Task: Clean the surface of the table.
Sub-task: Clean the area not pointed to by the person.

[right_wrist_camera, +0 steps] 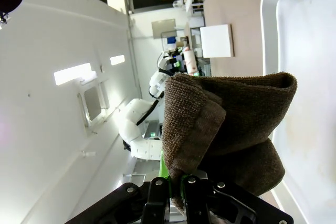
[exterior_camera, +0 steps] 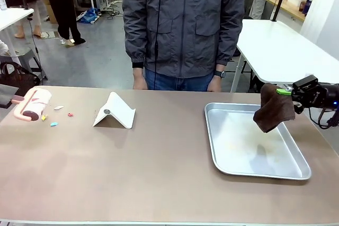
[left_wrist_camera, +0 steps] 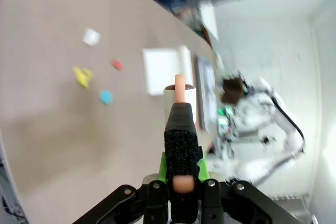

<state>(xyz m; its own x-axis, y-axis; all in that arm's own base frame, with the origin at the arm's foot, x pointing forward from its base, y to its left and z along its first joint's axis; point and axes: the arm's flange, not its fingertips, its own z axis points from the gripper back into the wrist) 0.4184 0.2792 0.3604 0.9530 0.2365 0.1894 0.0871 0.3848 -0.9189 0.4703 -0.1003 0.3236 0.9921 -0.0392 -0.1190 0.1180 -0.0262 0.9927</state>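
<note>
A workshop-like lab: white worktables, bare grey floor.

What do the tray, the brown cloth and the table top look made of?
Tray: metal, likely aluminium or steel; silver, dull sheen, rolled rim.
Brown cloth: soft woven or terry fabric; looped texture, hangs in folds.
Table: tan matte top, probably laminate; smooth, no grain, so uncertain.

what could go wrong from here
1. The small coloured paper scraps lie near the tan-brown table's left edge; the pink-handled white lint roller in the left hand might flick them off rather than lift them.
2. The brown terry cloth hangs from the right hand over the shallow silver metal tray; swept low, it could snag the rim.
</note>
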